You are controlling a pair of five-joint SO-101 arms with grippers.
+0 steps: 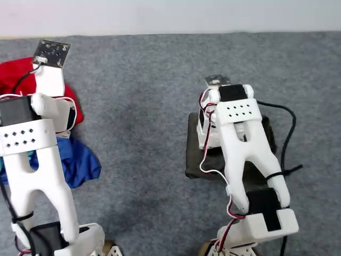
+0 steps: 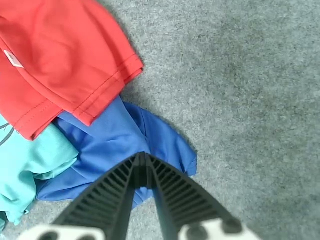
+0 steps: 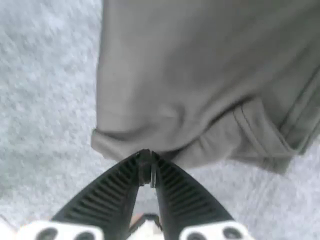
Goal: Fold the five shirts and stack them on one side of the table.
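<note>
A red shirt (image 1: 15, 72) lies crumpled at the far left, with a blue shirt (image 1: 81, 161) bunched just in front of it. In the left wrist view the red shirt (image 2: 60, 55) overlaps the blue shirt (image 2: 107, 145) and a teal shirt (image 2: 25, 167) lies beside them. My left gripper (image 2: 145, 156) hangs shut above the blue shirt. A dark grey shirt (image 1: 194, 154) lies folded under the right arm. My right gripper (image 3: 148, 154) is shut, its tips at the folded edge of the grey shirt (image 3: 200, 75); I cannot tell if cloth is pinched.
The table is covered in grey carpet (image 1: 138, 106), bare in the middle between the arms and along the far side. Both arm bases stand at the near edge. Cables run along the right arm (image 1: 250, 160).
</note>
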